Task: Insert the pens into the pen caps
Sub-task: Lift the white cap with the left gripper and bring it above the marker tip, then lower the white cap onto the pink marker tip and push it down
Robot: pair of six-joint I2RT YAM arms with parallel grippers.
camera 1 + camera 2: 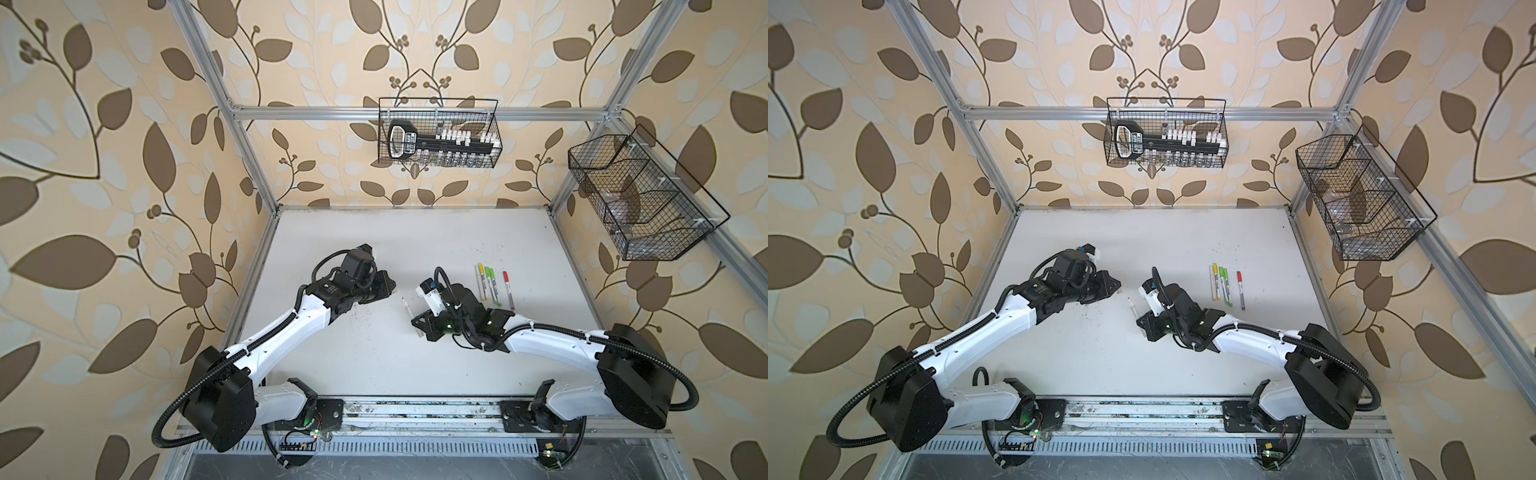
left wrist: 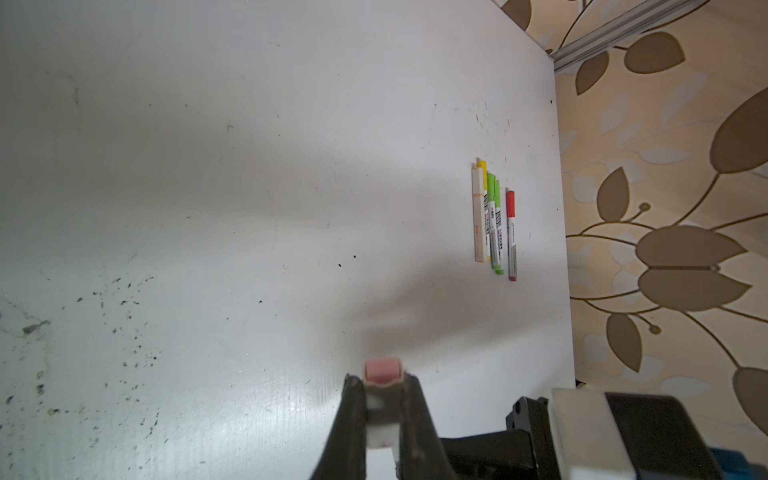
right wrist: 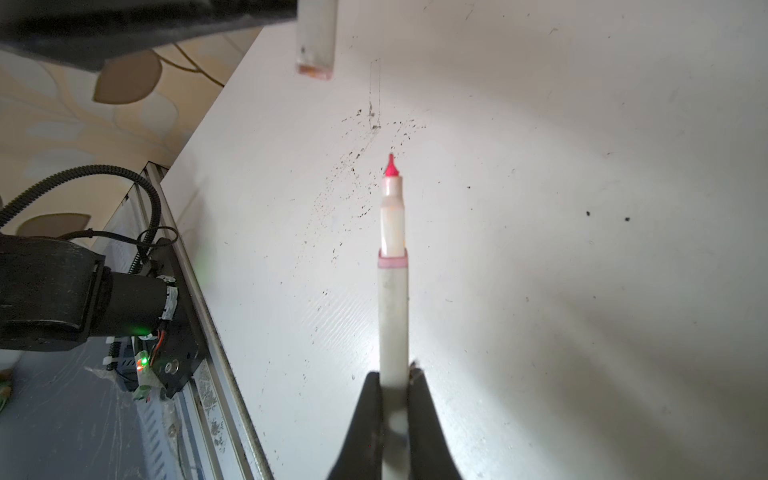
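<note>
Aligning pen to cap is the step in hand. The right gripper [image 3: 395,376] is clamped on the rear of an uncapped white pen [image 3: 392,299], whose pink tip points toward the whitish cap [image 2: 382,372] pinched in the closed left gripper [image 2: 382,384]. Both are held above the middle of the table [image 1: 374,241], close together. In the right wrist view the cap sits off to one side of the pen's axis. Judgement: bring the two axes into line before advancing, then push straight and slowly, since a skewed entry could bend the tip or lever the cap loose. The capped pens [image 1: 492,286] lie in a row near the right edge.
</note>
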